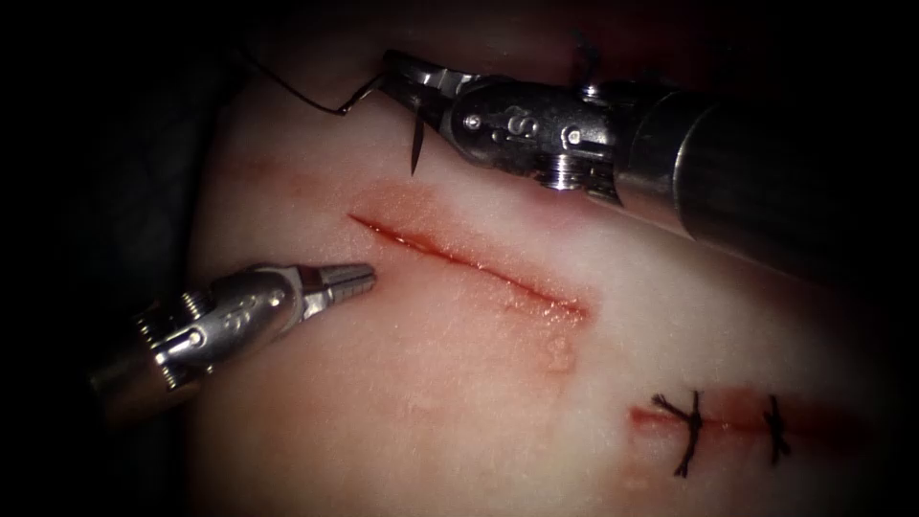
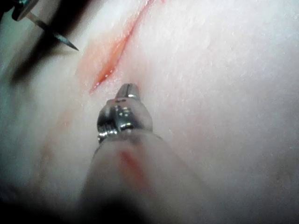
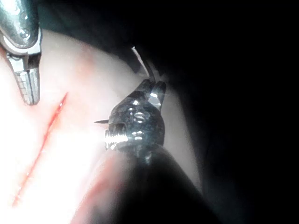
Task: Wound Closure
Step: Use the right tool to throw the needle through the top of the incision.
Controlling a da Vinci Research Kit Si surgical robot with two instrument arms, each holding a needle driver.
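Needle [image 1: 417, 144] is gripped in the clenched right tool [image 1: 414, 84], point hanging clear above the open cut [image 1: 469, 263]; tissue [image 1: 459, 383] is best entered squarely, while the left tool [image 1: 349, 282], closed on nothing, waits beside.

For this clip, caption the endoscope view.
Right tool holds the needle above the open cut; left tool empty.

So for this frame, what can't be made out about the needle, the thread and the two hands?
- Needle: the right hand holds it clear of the tissue; in the endoscope view the jaws cover the curve, so the grip point is unclear.
- Thread: its far end runs into the dark beyond the tissue edge.
- Left hand: shut and holding nothing; in the left wrist view the jaws show beyond its own body.
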